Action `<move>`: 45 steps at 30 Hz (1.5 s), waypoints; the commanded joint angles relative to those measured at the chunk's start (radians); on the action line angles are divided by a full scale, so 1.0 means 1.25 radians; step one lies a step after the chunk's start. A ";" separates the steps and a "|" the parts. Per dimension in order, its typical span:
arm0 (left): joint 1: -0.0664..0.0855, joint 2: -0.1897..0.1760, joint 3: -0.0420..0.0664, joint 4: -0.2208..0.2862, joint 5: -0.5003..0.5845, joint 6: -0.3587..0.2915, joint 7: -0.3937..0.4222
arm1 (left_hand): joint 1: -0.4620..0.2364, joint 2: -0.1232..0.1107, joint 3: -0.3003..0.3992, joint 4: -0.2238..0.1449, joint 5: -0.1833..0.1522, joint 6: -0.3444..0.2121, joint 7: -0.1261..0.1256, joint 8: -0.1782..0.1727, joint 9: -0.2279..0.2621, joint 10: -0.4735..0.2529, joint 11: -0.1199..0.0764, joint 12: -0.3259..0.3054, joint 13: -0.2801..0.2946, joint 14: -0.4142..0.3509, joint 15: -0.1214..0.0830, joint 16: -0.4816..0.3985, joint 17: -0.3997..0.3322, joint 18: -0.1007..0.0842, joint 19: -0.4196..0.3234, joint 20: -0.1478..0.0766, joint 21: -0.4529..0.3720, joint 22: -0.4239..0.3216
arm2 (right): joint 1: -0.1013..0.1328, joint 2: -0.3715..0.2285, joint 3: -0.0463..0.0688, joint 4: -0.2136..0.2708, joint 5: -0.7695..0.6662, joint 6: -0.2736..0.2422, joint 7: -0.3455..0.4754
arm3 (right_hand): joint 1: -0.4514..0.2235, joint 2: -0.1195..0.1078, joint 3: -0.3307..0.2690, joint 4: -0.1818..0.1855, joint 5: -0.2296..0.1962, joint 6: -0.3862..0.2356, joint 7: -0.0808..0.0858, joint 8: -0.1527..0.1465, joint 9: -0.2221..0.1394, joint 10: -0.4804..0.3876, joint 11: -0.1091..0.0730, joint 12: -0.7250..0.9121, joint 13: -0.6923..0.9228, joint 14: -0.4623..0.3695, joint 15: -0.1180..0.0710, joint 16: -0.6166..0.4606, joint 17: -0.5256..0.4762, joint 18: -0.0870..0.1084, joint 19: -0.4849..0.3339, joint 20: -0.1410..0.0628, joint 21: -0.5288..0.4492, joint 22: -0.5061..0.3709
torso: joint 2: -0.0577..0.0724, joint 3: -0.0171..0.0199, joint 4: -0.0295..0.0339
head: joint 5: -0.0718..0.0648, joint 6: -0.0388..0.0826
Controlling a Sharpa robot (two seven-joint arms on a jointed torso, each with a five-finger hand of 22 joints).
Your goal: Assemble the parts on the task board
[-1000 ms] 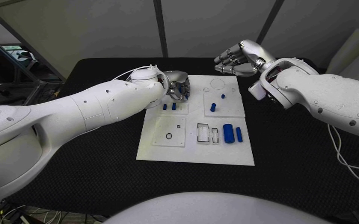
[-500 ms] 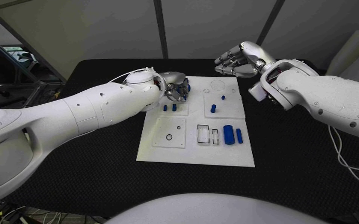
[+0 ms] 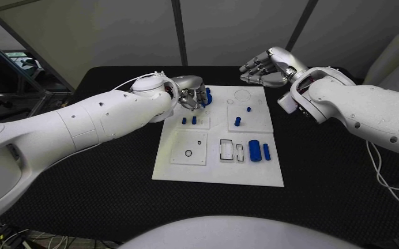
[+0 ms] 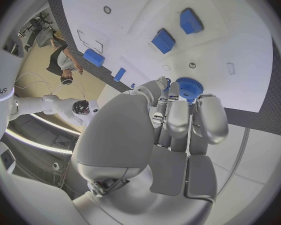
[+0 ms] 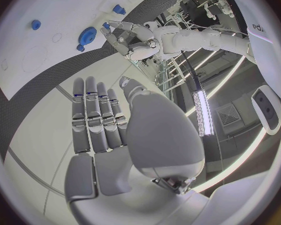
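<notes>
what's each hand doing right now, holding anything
Left hand: holds a blue gear at its fingertips, above the task board.
Right hand: holds nothing, fingers curled in, beyond the board's far edge.

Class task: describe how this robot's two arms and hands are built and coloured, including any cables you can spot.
Both arms have smooth, rounded white shells. The left hand and right hand are silver metal with jointed grey fingers. A thin white cable loops by the left wrist; another cable hangs beside the right arm.

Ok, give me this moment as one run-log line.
left hand: holds blue gear above task board | right hand: empty, off the board's far edge
</notes>
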 commanded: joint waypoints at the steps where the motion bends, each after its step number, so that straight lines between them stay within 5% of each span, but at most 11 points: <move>1: 0.001 -0.016 0.002 0.015 0.012 0.000 -0.006 | -0.007 -0.001 0.005 -0.001 0.001 0.005 0.001 -0.006 -0.001 0.006 -0.003 -0.005 0.001 0.003 0.000 0.002 -0.001 -0.039 0.006 0.002 0.003 0.014 | 0.001 -0.001 0.000 0.000 0.000 0.003 0.005 | -0.006 0.004 -0.002 -0.003 0.004 -0.004 -0.001 -0.001 0.000 -0.008 0.000 -0.002 0.000 -0.002 0.006 -0.004 -0.001 0.009 0.006 0.001 -0.004 -0.001 | -0.001 0.0002 0.0005 | 0.001 0.000; 18: 0.000 -0.078 0.014 0.046 0.031 0.005 -0.017 | -0.012 -0.003 0.008 -0.002 0.001 0.008 0.001 -0.007 -0.002 0.009 -0.003 -0.007 0.002 0.003 0.000 0.003 -0.001 -0.039 0.006 0.001 0.005 0.015 | 0.001 -0.004 0.000 0.001 0.000 0.004 0.005 | -0.006 0.006 -0.002 -0.003 0.004 -0.003 -0.001 -0.001 0.000 -0.008 0.000 -0.001 0.000 -0.001 0.006 -0.004 -0.001 0.009 0.007 0.001 -0.006 -0.002 | 0.001 -0.0004 -0.0008 | 0.004 0.002; 45: -0.007 -0.049 0.013 0.003 0.032 0.063 -0.043 | -0.023 -0.006 0.010 -0.002 0.000 0.011 0.000 -0.009 -0.003 0.014 -0.003 -0.011 0.004 0.003 0.001 0.005 -0.001 -0.039 0.006 0.002 0.005 0.016 | 0.001 -0.002 0.000 0.001 0.000 0.005 0.006 | -0.006 0.006 -0.002 -0.003 0.004 -0.003 -0.001 -0.001 0.000 -0.008 0.000 -0.001 0.000 -0.001 0.006 -0.004 -0.002 0.009 0.008 0.001 -0.006 -0.002 | 0.001 0.0003 -0.0012 | 0.008 -0.003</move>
